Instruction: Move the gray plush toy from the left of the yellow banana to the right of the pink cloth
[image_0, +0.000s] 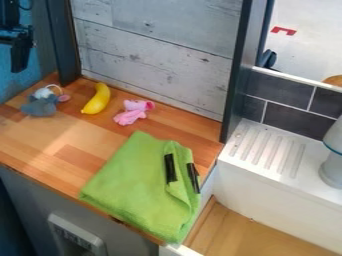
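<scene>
"What's largest?"

"A wooden counter (40, 145). A folded green cloth (130, 180) with two black strips (170, 167) lies at its front right corner."

"And your gripper (19, 62)?"

"Black, beyond the counter's left edge; I can't tell whether it's wide or narrow."

"What's nearest?"

"A grey plush toy (40, 107) near that edge. Rightward, near the back edge: a yellow banana (98, 100), then a pink plush toy (131, 114)."

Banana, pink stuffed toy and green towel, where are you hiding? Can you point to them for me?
Banana (98, 99): camera view, middle of its yellow side.
Pink stuffed toy (131, 114): camera view, on its body.
Green towel (133, 182): camera view, on its folded cloth.
</scene>
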